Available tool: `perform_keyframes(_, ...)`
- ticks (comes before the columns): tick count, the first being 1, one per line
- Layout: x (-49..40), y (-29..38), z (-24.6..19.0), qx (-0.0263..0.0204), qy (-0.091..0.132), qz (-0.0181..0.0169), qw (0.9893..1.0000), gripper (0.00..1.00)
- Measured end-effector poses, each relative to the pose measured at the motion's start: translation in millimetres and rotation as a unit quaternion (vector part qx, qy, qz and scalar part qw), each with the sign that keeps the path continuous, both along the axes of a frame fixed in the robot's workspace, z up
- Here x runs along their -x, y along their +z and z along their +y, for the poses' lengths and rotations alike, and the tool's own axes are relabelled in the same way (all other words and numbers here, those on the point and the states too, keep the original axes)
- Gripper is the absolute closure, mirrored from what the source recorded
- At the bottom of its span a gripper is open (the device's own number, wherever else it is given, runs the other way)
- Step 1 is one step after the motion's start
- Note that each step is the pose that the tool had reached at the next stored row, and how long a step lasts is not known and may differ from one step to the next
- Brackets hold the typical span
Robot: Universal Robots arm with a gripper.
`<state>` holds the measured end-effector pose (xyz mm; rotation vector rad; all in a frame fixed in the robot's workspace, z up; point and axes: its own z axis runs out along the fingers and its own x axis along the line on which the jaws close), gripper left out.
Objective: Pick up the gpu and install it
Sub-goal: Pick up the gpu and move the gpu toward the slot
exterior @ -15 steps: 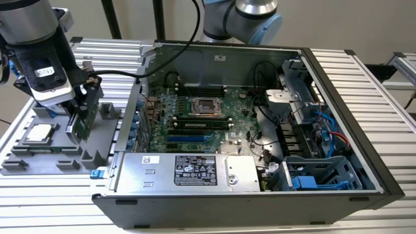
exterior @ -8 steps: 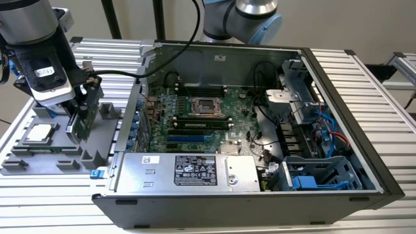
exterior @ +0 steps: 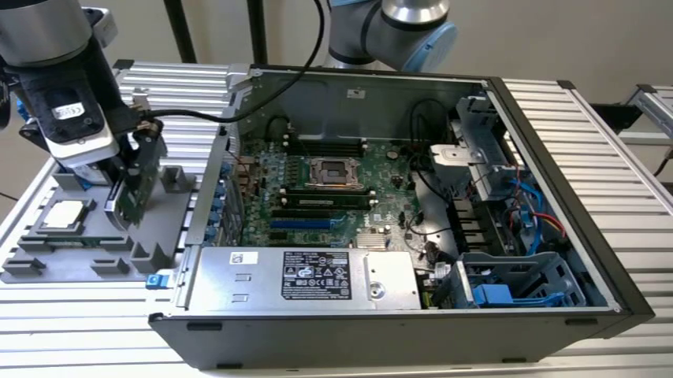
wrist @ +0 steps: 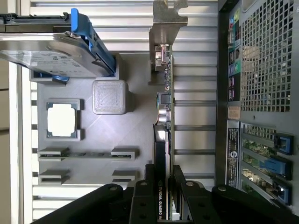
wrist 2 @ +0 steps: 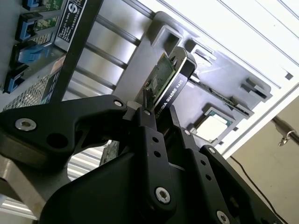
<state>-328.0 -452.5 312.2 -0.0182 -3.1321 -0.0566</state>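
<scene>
Pincer: the pincer (exterior: 137,169) is closing tight on the gpu's (exterior: 131,201) upper edge. In both wrist views (wrist: 163,179) (wrist 2: 156,114) its jaws are pressing on the two faces of the card.
Gpu: the gpu (wrist: 164,112) is standing on edge under the pincer, over the gray holder tray (exterior: 63,264). I cannot tell whether its lower edge is sitting in the tray or hanging just clear.
Place: in the exterior view the card is sitting outside the open computer case (exterior: 589,236), at about nine o'clock from it.
Done: judging by the grip, the pick-up is looking secured.
Left: the install is looking wholly outstanding. The blue slot (exterior: 305,223) on the motherboard, at about three o'clock from the pincer, is lying bare.
Neighbours: the processor chip (exterior: 63,214) is resting in the tray at about eight o'clock from the pincer. The hard drive (wrist: 46,51) is sitting beside it in the tray.
</scene>
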Motion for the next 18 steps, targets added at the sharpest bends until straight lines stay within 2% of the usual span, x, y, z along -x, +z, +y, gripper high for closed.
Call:
perform_keyframes(7,-0.1,9.8,0.0,-0.0005,-0.003,0.0,1.0,1.0)
perform_keyframes(18,0.0,17.4,0.0,-0.0005,-0.004,-0.0001,1.0,1.0)
